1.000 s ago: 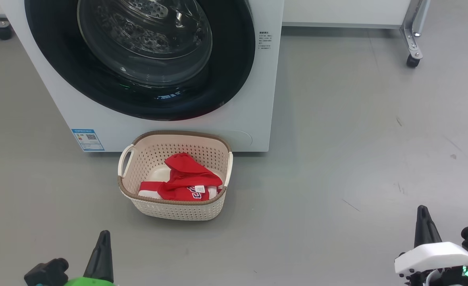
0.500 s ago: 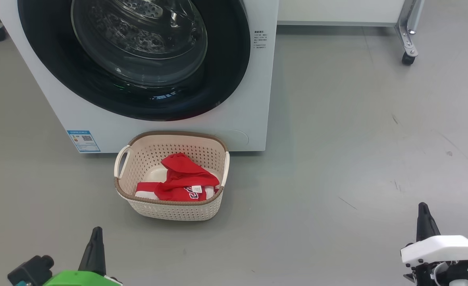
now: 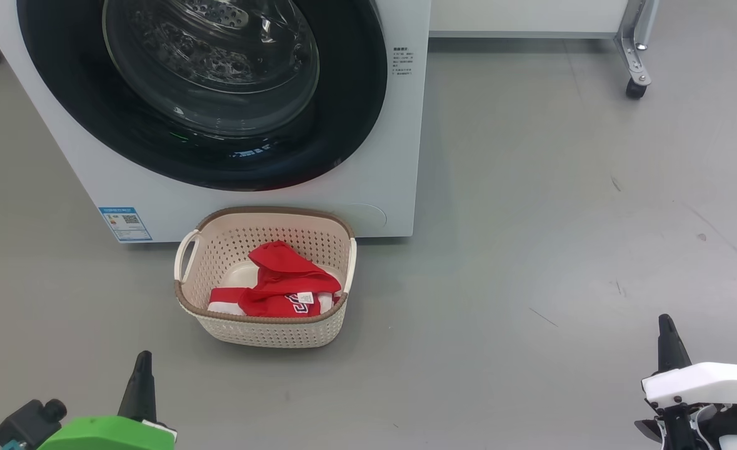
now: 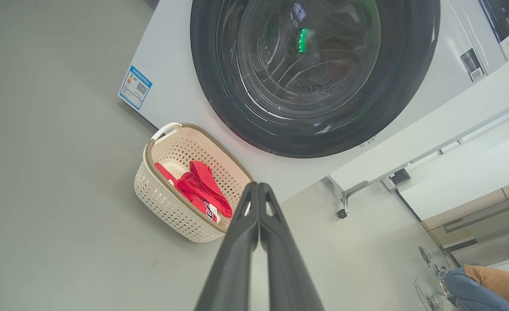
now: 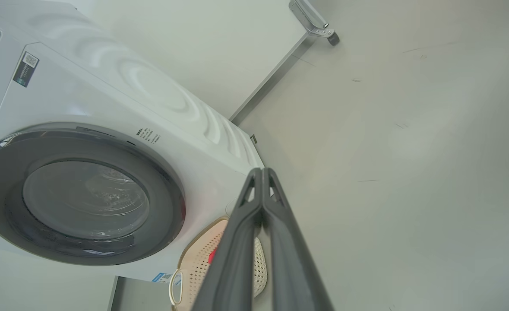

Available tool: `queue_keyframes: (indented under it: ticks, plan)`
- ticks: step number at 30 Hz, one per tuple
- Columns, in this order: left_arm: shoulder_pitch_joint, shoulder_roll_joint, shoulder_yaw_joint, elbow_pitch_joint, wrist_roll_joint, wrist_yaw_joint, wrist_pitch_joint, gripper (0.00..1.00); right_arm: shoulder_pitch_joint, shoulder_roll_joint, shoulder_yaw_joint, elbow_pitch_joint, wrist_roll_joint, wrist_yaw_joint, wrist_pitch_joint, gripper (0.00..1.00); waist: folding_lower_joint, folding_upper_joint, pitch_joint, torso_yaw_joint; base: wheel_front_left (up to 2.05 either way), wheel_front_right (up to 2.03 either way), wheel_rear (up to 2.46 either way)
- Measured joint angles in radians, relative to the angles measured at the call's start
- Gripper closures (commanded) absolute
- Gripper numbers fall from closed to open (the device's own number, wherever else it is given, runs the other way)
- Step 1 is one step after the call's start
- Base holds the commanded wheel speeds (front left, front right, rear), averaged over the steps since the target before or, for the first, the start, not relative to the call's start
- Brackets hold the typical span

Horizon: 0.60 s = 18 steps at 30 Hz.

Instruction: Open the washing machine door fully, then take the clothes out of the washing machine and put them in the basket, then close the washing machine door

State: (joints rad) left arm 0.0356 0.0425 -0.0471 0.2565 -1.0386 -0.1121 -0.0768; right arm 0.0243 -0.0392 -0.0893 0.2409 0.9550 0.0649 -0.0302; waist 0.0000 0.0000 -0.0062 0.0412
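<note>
Cam's shifted; door [image 3: 343,112] shut, clothes [image 3: 280,287] in basket [image 3: 262,212], left pincer [image 4: 257,190] & right pincer [image 5: 261,175] pressed together, so I reckon job's done, nxt just back off.

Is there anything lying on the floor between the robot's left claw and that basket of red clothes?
Nothing visible does. Bare grey floor separates the shut left gripper from the basket, with the red clothes inside it.

Bare floor [image 3: 531,250] runs ahead of the right gripper [image 3: 665,320] to a distant wheeled leg [image 3: 634,78] and across to the left gripper [image 3: 145,356], ahead of which the basket [image 3: 268,331] stands just before the washing machine [image 3: 399,156], its door [image 3: 355,125] closed.
</note>
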Motion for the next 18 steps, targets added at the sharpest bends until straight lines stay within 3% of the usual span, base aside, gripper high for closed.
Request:
queue_keyframes:
  ticks: [18]
  plan:
    - [-0.033,0.005,0.033,0.008,-0.223,-0.001,0.06,1.0,-0.027,0.0,-0.021,0.015,0.244,0.022,0.056,1.0,0.0,0.0,0.003,-0.016,0.0,0.0,0.0]
